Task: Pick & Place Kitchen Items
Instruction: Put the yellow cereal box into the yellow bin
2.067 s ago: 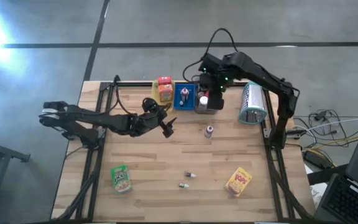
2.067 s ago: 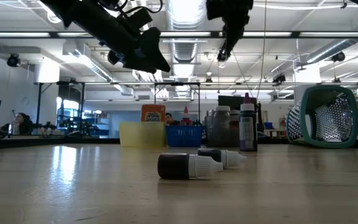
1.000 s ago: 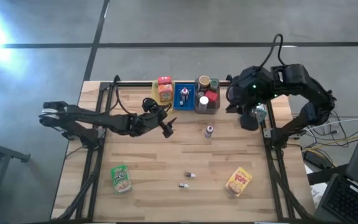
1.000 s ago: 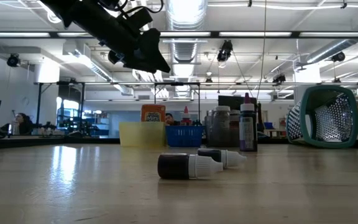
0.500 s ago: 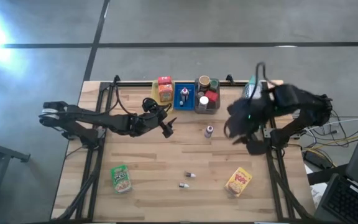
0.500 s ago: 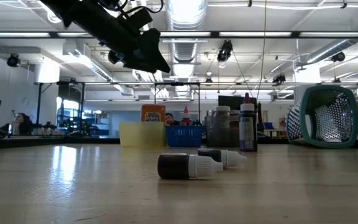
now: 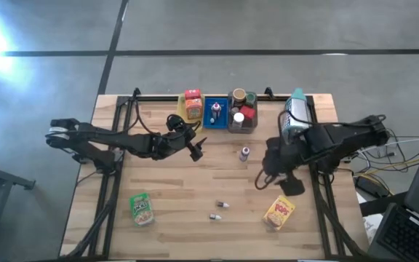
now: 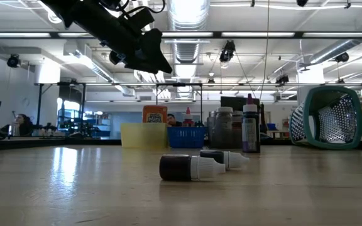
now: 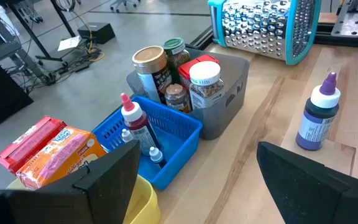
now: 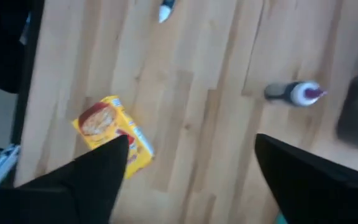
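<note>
My right gripper (image 7: 278,178) hangs open over the table's right half, pointing steeply down. It is between an upright purple-capped bottle (image 7: 245,153) and a yellow pouch (image 7: 279,212), which lies flat. The right wrist view shows the gripper (image 10: 191,180) with nothing between its fingers, the pouch (image 10: 114,137) and the bottle (image 10: 294,93) below. My left gripper (image 7: 195,149) waits open above the table's middle, empty (image 9: 197,180). Two small vials (image 8: 190,167) (image 8: 225,159) lie on their sides near the front. A green pouch (image 7: 142,208) lies flat at the near left.
Along the far edge stand a yellow tray (image 7: 192,106) with boxes, a blue tray (image 7: 215,113) with small bottles and a grey tray (image 7: 242,116) with jars. A teal-framed metal grater (image 7: 295,116) lies at the far right. Bare wood lies between bottle and vials.
My right arm has swung from beside the grater at the far right toward the table's near edge and its middle. It has stayed at about the same height and now hangs over the wood above the yellow pouch. No item has moved.
</note>
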You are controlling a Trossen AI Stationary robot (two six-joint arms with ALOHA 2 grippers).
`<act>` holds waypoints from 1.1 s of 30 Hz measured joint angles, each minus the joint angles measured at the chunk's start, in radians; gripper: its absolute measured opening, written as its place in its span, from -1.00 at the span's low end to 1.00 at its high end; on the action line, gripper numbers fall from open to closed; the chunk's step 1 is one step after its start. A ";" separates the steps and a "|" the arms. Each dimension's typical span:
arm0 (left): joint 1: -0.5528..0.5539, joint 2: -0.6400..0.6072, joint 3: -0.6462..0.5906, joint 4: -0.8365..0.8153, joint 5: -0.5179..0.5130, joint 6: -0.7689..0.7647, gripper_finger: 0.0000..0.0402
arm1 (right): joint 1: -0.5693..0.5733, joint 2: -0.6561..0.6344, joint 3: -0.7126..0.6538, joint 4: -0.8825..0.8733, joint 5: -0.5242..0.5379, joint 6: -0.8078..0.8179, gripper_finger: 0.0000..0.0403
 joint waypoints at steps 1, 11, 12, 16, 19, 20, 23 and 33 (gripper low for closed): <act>0.000 0.000 0.000 0.000 0.000 0.000 0.63 | 0.004 -0.015 -0.026 0.008 -0.005 0.025 0.76; 0.000 0.000 0.000 0.000 0.000 0.000 0.63 | 0.052 -0.164 -0.263 0.009 -0.021 0.225 0.92; 0.000 0.000 0.000 0.000 0.000 0.000 0.63 | 0.052 -0.173 -0.281 0.010 -0.019 0.225 0.92; 0.000 0.000 0.000 0.000 0.000 0.000 0.63 | 0.052 -0.193 -0.333 0.011 -0.009 0.210 0.92; 0.000 0.000 0.000 0.000 0.000 0.000 0.63 | 0.055 -0.191 -0.365 0.018 -0.009 0.172 0.92; 0.000 0.000 0.000 0.000 0.000 0.000 0.63 | 0.059 -0.187 -0.376 0.017 -0.011 0.116 0.92; 0.000 0.000 0.000 0.000 0.000 0.000 0.63 | 0.081 -0.171 -0.403 0.022 -0.091 -0.133 0.92; 0.000 0.000 0.000 0.000 0.000 0.000 0.63 | 0.138 -0.129 -0.497 0.173 -0.223 -0.318 0.92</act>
